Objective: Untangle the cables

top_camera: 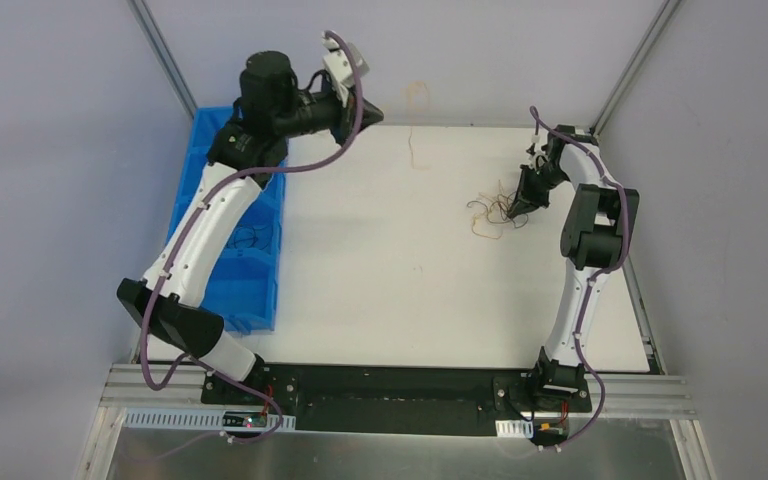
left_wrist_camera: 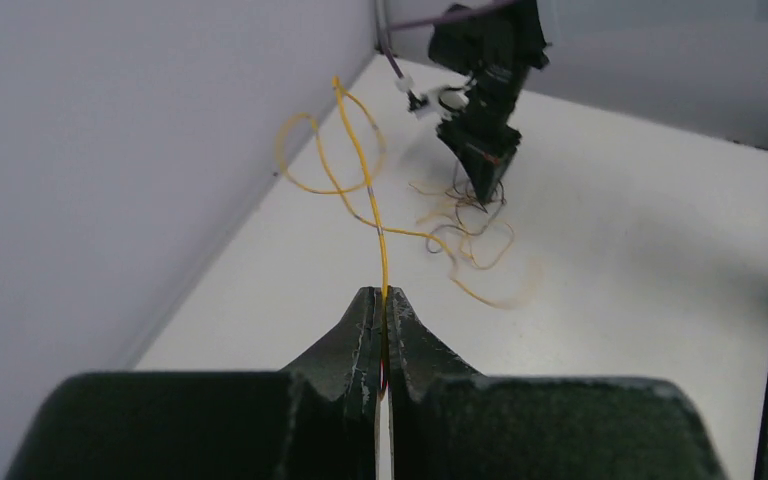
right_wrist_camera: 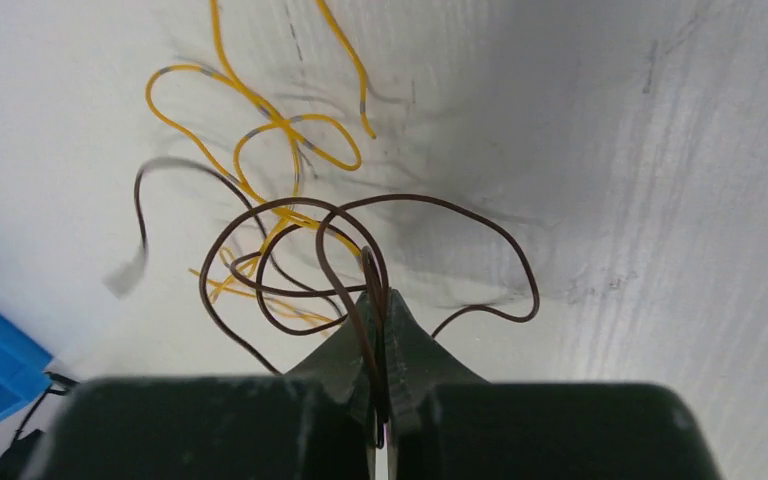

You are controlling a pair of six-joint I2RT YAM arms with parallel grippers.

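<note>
The cables are thin wires in two lots. My left gripper [top_camera: 370,108] [left_wrist_camera: 384,295] is shut on one orange-yellow wire [left_wrist_camera: 381,250] and holds it raised near the back wall. That wire shows faintly in the top view [top_camera: 412,145]. The remaining tangle [top_camera: 490,215] [left_wrist_camera: 465,230] of brown and yellow loops lies on the white table at the right. My right gripper [top_camera: 516,208] [right_wrist_camera: 378,290] is shut on a dark brown wire [right_wrist_camera: 430,199] of that tangle, just above the table. Yellow loops [right_wrist_camera: 278,122] lie beyond it. The right gripper also shows in the left wrist view [left_wrist_camera: 485,190].
A blue bin [top_camera: 250,290] stands along the table's left edge under the left arm, with dark wires inside. Grey walls close in the back and both sides. A metal rail [top_camera: 660,385] runs along the near edge.
</note>
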